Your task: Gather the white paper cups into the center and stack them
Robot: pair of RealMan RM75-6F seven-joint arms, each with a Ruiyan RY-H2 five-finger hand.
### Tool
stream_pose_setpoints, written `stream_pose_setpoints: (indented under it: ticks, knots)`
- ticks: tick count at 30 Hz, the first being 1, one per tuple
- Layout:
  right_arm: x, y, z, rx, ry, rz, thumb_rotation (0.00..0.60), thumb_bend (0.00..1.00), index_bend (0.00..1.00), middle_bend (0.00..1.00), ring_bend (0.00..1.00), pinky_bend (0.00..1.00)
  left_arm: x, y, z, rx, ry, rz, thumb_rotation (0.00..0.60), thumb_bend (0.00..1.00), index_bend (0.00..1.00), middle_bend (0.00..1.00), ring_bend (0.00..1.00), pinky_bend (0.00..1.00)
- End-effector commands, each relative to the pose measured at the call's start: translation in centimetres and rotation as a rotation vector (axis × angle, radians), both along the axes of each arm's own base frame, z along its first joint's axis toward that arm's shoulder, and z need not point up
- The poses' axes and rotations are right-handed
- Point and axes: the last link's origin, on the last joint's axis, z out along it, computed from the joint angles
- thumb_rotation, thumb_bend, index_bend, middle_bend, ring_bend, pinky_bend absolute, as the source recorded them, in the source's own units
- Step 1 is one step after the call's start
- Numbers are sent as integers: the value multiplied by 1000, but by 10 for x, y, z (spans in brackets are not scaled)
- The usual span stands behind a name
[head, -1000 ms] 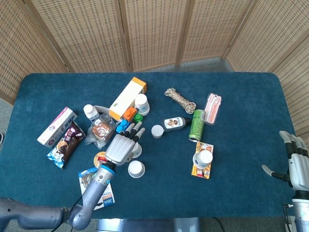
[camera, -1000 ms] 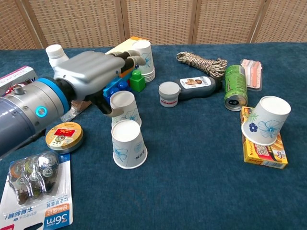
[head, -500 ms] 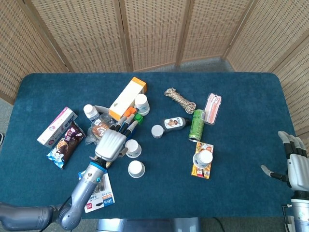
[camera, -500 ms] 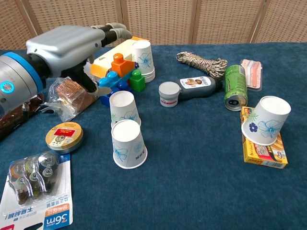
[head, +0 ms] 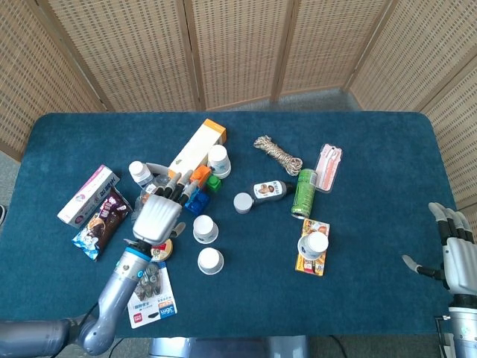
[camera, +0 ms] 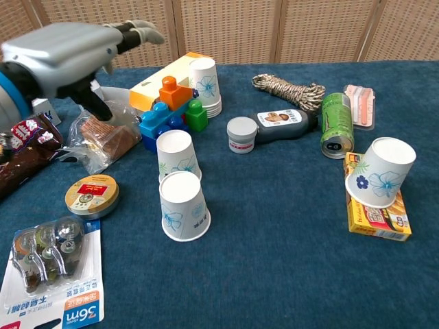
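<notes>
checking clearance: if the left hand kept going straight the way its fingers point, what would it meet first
Probably the toy blocks: in the head view the left hand points up and right, fingertips near them and the orange box behind. In the chest view the hand is raised, so it may pass above both.

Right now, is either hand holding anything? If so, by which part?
Nothing is held. The left hand hovers with fingers spread above the snack packets, clear of the cups. The right hand is open and empty at the table's edge.
</notes>
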Motion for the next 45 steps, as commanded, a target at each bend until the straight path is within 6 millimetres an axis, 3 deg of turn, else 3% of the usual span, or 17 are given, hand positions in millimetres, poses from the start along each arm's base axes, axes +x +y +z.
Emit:
stream_pose_setpoints:
  ticks: [1,8,20,32,40,45]
  knots:
    - [0,0,-1,1,1,1,600,96,0,0,0,0,-11,-8,22,-19,-8,-1,600,282,0,0,0,263]
    - [3,1,-4,11,13,5,600,97,0,0,0,0,-38,-28,66,2,3,-23,600,282,0,0,0,181]
    - [6,2,-11,29,28,13,600,97,0,0,0,0,-88,-68,114,5,18,-14,600,282,0,0,0,97]
    - [11,5,-16,51,37,37,600,99,0,0,0,0,-141,-123,140,39,0,177,600,283,0,0,0,0]
    - [18,10,-22,93,52,62,600,97,0,0,0,0,-156,-143,154,55,-35,228,600,282,0,0,0,0]
    - [20,14,-31,175,66,76,600,95,0,0,0,0,-155,-147,165,53,-56,246,600,283,0,0,0,0]
